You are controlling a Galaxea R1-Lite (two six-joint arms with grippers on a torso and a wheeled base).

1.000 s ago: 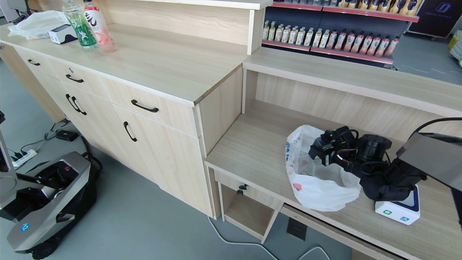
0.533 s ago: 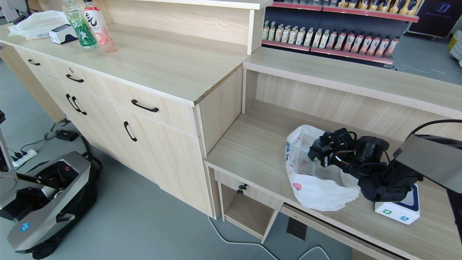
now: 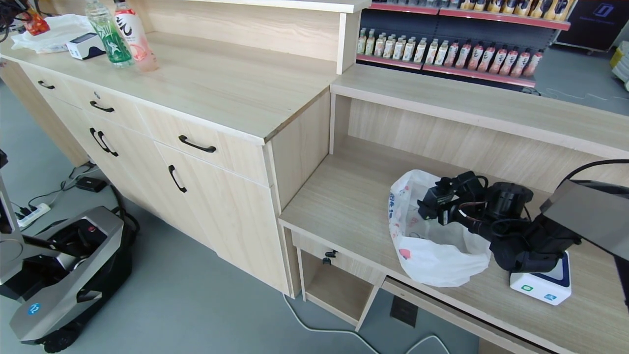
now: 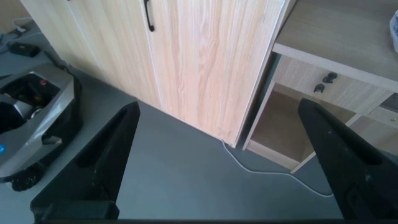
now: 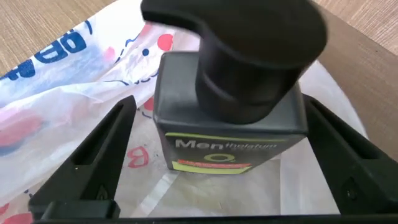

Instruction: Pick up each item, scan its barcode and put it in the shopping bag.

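Your left gripper [image 4: 217, 107] was held up high, facing past the cabinet front [image 4: 205, 56] to the floor, fingers spread wide and holding nothing. On the upper counter [image 3: 221, 93], well apart from the bag, a green bottle [image 3: 107, 34] and a pink bottle [image 3: 132, 32] stood upright side by side; these looked like items not yet scanned. On the lower desk [image 3: 344, 196] the shopping bag [image 3: 432, 255] lay open-mouthed, and in its mouth sat a dark pump bottle [image 5: 230, 130], cap toward the wrist camera. Your right gripper [image 5: 221, 102] was poised over it, fingers spread wider than the bottle, with bag plastic showing between the bottle and one finger. By the look of it, the gripper held nothing. To finish this drop well, you needed to draw straight up out of the mouth with your fingers wide, so no pad snagged the thin plastic or tipped the bottle. The white scanner [image 3: 543, 287] stood just beside the bag, under your arm.
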